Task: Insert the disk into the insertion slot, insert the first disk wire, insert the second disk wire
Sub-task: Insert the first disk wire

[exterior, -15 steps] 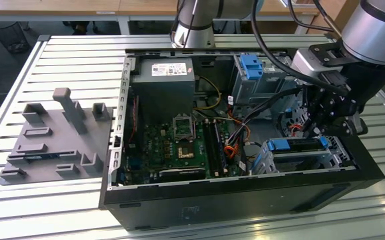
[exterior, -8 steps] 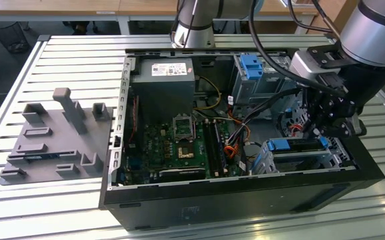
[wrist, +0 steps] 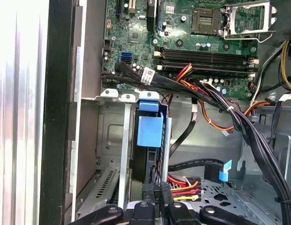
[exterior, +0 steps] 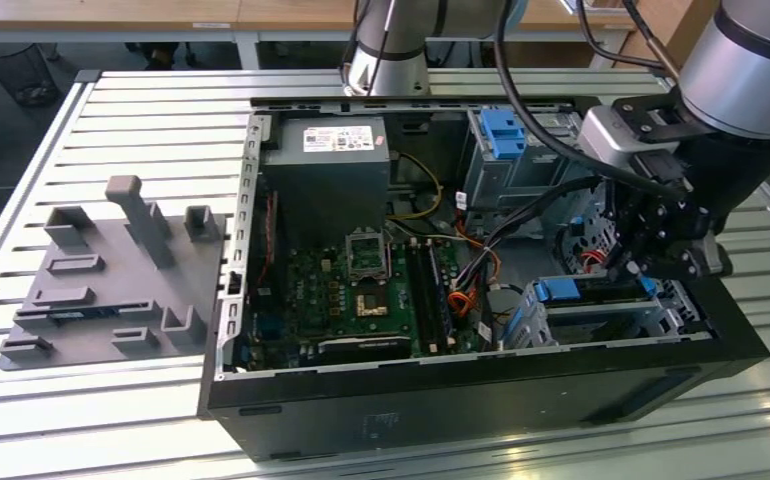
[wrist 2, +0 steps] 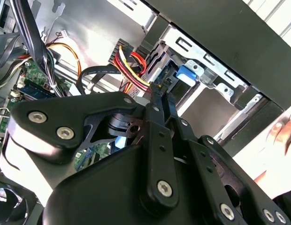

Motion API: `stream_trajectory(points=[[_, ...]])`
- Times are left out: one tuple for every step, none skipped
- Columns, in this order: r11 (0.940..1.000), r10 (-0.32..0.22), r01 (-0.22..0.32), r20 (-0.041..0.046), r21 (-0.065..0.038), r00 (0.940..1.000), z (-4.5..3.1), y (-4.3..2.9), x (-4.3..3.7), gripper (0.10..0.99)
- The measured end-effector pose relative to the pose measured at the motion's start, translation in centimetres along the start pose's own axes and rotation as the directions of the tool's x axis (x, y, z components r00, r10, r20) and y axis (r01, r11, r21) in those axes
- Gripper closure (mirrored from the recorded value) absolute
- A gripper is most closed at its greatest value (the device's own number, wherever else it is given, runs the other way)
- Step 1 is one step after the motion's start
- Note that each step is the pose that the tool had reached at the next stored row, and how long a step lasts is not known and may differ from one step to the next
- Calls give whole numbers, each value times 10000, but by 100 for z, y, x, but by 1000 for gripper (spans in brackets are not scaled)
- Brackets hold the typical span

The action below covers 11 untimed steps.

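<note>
Arm [exterior: 756,62] descends from above, wrist bent; gripper [wrist: 156,194] points downward, fingers [wrist 2: 154,101] closed together at tips.

In the first wrist view the gripper [wrist: 155,193] covers one end of the disk [wrist: 149,133] and is itself cut off by the picture's edge.

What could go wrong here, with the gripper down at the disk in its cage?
1. The gripper pinches the red-and-yellow wire right at the disk; a skewed plug may jam or bend.
2. Loose black cables cross nearby and could snag on it.
</note>
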<state>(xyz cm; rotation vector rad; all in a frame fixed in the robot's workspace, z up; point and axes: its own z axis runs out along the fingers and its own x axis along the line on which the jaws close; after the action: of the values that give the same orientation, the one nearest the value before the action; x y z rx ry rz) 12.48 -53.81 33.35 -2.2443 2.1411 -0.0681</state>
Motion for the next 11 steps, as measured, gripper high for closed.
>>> stream_trajectory(points=[[10000,2,-2,0,16,10000,2,2,0,910],[10000,2,-2,-1,47,10000,4,5,0,910],[10000,1,-1,-2,90,10000,7,9,0,910],[9999,1,-1,-3,126,10000,8,12,0,910],[9999,1,-1,-5,153,10000,10,15,-1,910],[9999,1,-1,-8,171,10000,11,19,-1,910],[9998,2,-2,-7,178,10000,14,23,-1,910],[9998,19,-19,-10,178,10000,15,26,-1,910],[9998,60,-60,-12,179,10000,16,29,-1,910],[9998,117,-116,-15,179,9999,18,30,-2,910],[9997,169,-168,-20,178,9999,19,30,-2,910]])
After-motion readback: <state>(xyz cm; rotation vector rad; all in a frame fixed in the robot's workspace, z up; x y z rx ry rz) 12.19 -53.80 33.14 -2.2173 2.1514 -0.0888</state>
